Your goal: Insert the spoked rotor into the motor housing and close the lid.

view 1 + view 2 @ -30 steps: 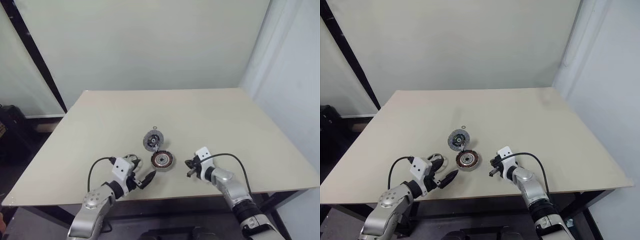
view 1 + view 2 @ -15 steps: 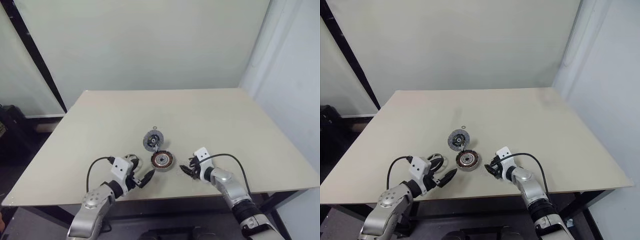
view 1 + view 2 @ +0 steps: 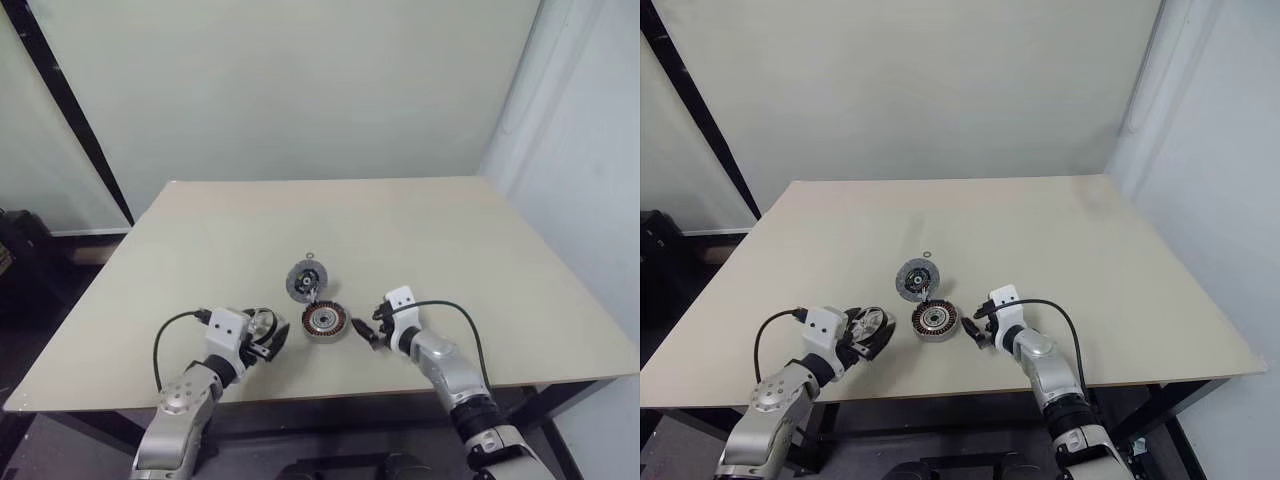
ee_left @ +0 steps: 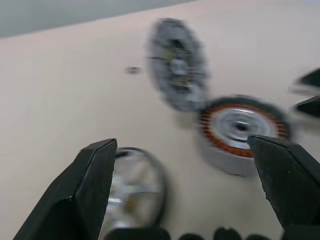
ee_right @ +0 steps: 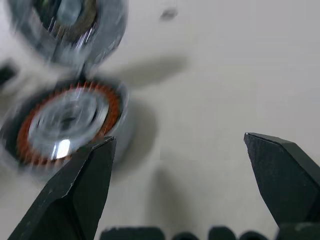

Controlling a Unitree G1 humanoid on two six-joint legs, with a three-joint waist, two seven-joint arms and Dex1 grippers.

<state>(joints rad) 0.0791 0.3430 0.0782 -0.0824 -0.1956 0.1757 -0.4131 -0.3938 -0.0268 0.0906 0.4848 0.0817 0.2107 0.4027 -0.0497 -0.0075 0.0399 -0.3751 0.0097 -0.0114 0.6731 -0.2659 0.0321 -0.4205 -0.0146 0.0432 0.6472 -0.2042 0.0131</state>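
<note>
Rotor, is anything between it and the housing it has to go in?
Only a finger of the left claw. The lid sits just behind the housing, seemingly touching its far rim. The open right claw is beside the housing, and the rotor, a silvery wheel, lies off to its other side.

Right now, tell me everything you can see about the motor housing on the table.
The motor housing is a short silver metal cylinder lying flat on the table, open face up. Inside, a ring of copper-coloured windings surrounds a pale, shiny centre. Its lid leans tilted just behind it, at or against its rim. The right gripper, open, is close beside it; no gripper touches it.
</note>
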